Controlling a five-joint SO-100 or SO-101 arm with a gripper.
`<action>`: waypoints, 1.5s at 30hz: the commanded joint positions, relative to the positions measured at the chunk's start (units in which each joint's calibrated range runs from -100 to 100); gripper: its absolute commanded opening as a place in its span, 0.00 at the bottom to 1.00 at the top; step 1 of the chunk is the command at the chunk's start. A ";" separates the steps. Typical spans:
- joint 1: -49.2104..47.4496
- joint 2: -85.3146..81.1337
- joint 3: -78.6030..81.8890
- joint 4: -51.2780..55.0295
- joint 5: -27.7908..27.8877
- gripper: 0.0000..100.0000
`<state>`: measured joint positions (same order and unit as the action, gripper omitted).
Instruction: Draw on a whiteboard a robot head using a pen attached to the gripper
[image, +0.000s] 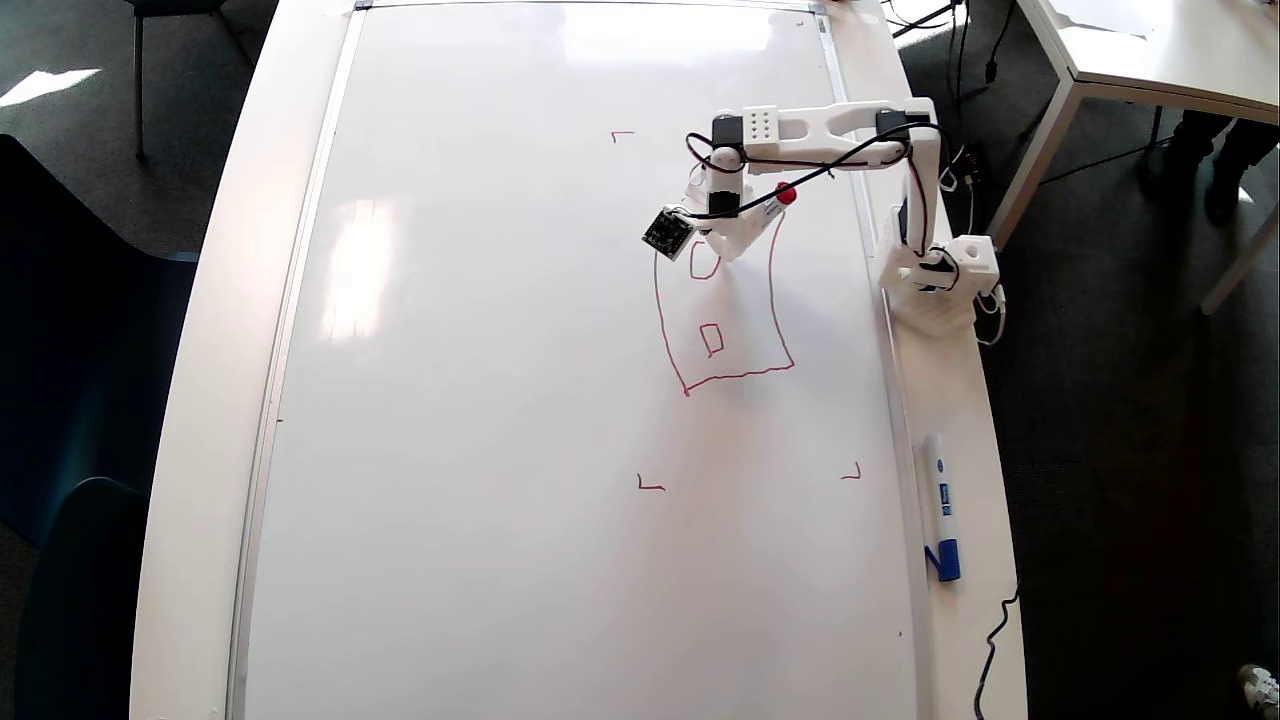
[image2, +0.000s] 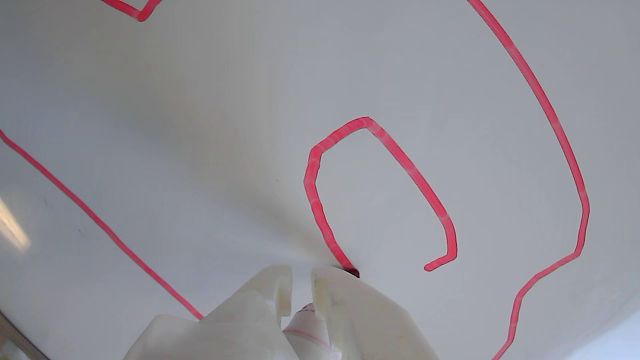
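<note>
The whiteboard (image: 500, 400) fills most of the overhead view and all of the wrist view (image2: 175, 125). On its right part is the robot head (image: 738, 376), a wobbly red outline holding a small rectangle (image: 711, 339). My white gripper (image: 722, 250) hovers over the outline's upper part, shut on the pen (image: 765, 212), whose red end points up and right. In the wrist view the gripper (image2: 300, 280) clasps the pen (image2: 306, 325) from the bottom edge. Its tip touches the board at the left end of an open red loop (image2: 410, 170). The head's outline (image2: 550, 115) curves around at the right.
The arm's base (image: 940, 275) sits on the table strip right of the board. A white marker with a blue cap (image: 940, 505) lies on that strip further down. Small red corner marks (image: 650, 486) (image: 852, 474) (image: 622, 134) frame the drawing. A second table (image: 1150, 50) stands top right.
</note>
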<state>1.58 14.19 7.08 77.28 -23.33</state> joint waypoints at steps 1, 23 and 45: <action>1.03 -0.65 -0.32 -2.13 0.33 0.01; 2.80 0.28 -3.31 -5.43 0.43 0.01; -0.66 -12.55 -8.49 -1.78 0.49 0.01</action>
<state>2.49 8.01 0.32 73.23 -22.85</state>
